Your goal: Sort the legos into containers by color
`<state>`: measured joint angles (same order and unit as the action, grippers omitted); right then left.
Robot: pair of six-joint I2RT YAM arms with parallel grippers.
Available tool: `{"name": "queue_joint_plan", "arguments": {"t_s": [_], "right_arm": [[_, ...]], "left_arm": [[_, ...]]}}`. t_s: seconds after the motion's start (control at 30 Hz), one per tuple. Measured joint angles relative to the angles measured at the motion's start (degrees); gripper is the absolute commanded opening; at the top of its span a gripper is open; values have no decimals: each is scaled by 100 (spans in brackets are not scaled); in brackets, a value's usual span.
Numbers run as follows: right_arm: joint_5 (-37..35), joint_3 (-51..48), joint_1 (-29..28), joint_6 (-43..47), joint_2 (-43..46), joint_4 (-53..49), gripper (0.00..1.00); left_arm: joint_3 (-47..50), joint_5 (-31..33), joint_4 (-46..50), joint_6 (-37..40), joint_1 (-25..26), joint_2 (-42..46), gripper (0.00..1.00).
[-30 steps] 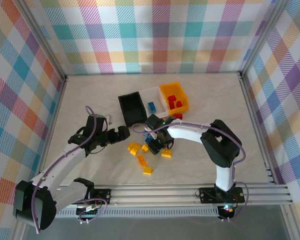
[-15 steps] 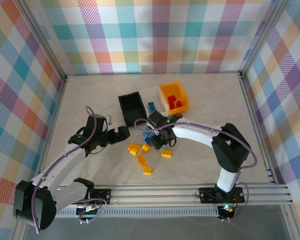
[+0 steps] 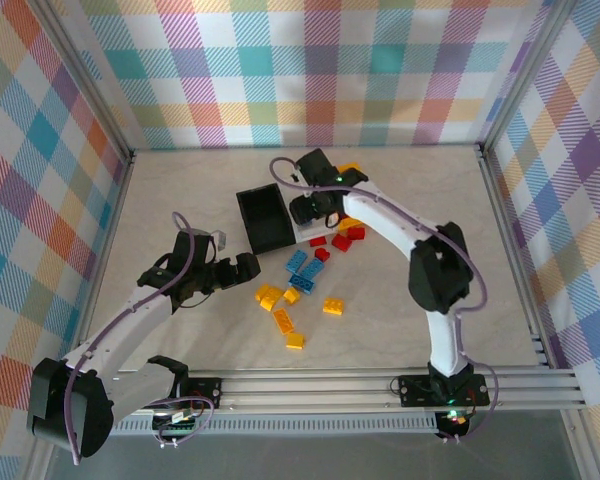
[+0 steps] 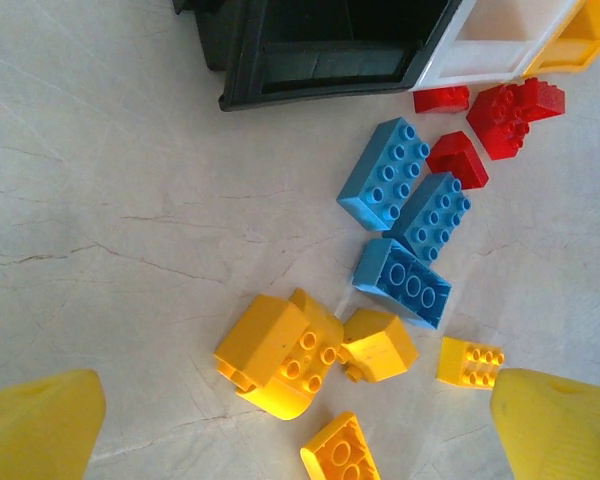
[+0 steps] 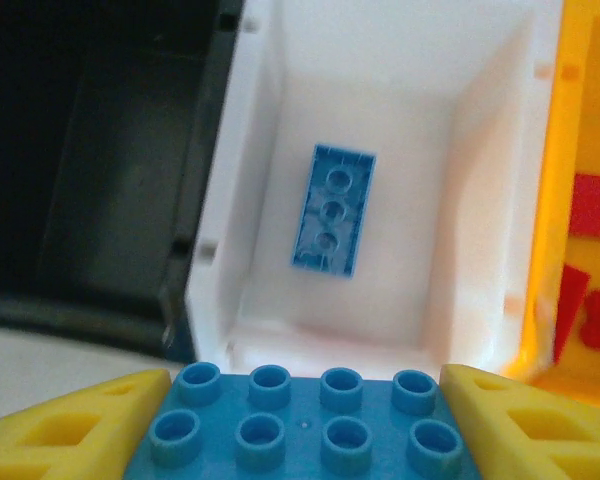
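My right gripper (image 5: pixel 305 432) is shut on a blue eight-stud brick (image 5: pixel 305 425) and hovers over the white bin (image 5: pixel 430 150), where one blue brick (image 5: pixel 332 208) lies. From above, that gripper (image 3: pixel 310 205) covers most of the white bin (image 3: pixel 302 233). The black bin (image 3: pixel 265 218) sits left of it and the orange bin (image 5: pixel 585 120), right of it, holds red bricks (image 5: pixel 595 205). My left gripper (image 3: pixel 242 265) stands open above the loose pile: yellow bricks (image 4: pixel 280 355), three blue bricks (image 4: pixel 405 283) and red bricks (image 4: pixel 510 115) close to the bins.
Loose yellow bricks (image 3: pixel 294 341) spread toward the near edge. Plaid walls fence the table on three sides, and a metal rail (image 3: pixel 380 385) runs along the front. The right arm (image 3: pixel 435 265) arches over the table's right half.
The right gripper has lifted away from the brick pile with the blue brick and swung back over the white bin. The left arm has stayed put.
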<state>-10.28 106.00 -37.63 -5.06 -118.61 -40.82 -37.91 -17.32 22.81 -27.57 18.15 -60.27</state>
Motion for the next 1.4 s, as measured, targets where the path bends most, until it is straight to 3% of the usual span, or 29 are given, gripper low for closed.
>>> {"name": "queue_joint_plan", "arguments": {"t_s": [0.2,0.3,0.6,0.83,0.97,1.23,1.4], "right_arm": [[-138,1106,173,0,-1187,-177,58],[-188,1414,221,-2,-1425,-308,66],[-203,1558,240,0,-1429,-389,74],[-101,1189,240,-4,-957,-391,77],[48,544,236,-72,-293,-280,77],[796,-2236,138,-529,1775,223,77],[1067,-3228,-168,-883,1965,350,77]], "left_arm": [[-28,37,153,133,0,-52,99],[-42,46,245,188,0,-70,99],[-57,42,258,192,0,-162,99],[-61,33,260,190,0,-160,99],[-61,-13,258,190,0,-160,99],[-59,-70,160,184,0,-273,99],[-59,-133,-28,116,0,-503,99]]}}
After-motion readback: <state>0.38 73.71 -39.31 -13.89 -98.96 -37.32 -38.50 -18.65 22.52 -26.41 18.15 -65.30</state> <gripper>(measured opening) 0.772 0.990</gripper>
